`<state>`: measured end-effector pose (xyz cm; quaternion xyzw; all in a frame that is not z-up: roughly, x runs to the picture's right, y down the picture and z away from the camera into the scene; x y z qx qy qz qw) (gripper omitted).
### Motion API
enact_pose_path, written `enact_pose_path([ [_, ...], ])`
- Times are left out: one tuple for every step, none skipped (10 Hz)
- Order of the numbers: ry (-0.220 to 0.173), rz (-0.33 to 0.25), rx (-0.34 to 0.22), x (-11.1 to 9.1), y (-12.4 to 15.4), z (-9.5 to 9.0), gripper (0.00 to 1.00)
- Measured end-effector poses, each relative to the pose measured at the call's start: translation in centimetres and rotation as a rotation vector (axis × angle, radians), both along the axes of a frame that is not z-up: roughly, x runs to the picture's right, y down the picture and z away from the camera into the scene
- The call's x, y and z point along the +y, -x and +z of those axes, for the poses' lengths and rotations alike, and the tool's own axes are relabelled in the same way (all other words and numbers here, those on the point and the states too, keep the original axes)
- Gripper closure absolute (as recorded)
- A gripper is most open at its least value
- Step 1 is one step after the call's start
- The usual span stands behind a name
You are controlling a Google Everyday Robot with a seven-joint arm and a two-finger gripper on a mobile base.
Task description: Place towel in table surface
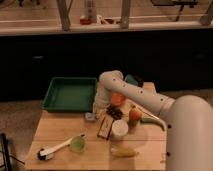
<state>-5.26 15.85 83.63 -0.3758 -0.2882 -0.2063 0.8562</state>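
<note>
— What colour is the tray (pixel 70 93)?
— Green; the table (pixel 55 132) is light tan wood grain.
— And the gripper (pixel 96 111) by the tray's corner?
— Pale, like the white arm (pixel 145 97); the towel (pixel 90 117) beside it is blue-grey.

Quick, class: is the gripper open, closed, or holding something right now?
Gripper: closed, low beside the green tray's front right corner; the towel sits at its tip, but whether it is gripped cannot be told.
</note>
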Motion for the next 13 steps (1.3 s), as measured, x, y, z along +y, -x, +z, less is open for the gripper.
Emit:
enact_pose_path([
  [-0.001, -0.012, -0.011, 0.3, 0.6, -0.1, 1.00],
  [-0.001, -0.021, -0.018, 0.6, 1.0, -0.1, 1.00],
  [-0.002, -0.033, -0.028, 0.9, 1.5, -0.2, 1.00],
  [-0.003, -0.041, -0.037, 1.2, 2.0, -0.4, 1.00],
  [-0.005, -0.048, -0.042, 1.4, 2.3, -0.5, 1.00],
  [-0.007, -0.051, -0.044, 1.6, 2.4, -0.6, 1.00],
  [-0.010, -0.054, -0.046, 1.8, 2.6, -0.7, 1.00],
  [-0.014, -0.056, -0.050, 2.0, 2.9, -0.9, 1.00],
  [-0.018, -0.059, -0.051, 2.2, 3.0, -1.0, 1.00],
  [-0.024, -0.061, -0.050, 2.4, 3.1, -1.1, 1.00],
  [-0.029, -0.062, -0.048, 2.4, 3.2, -1.1, 1.00],
  [-0.034, -0.062, -0.046, 2.6, 3.4, -1.2, 0.98],
  [-0.038, -0.060, -0.043, 2.7, 3.5, -1.3, 0.91],
])
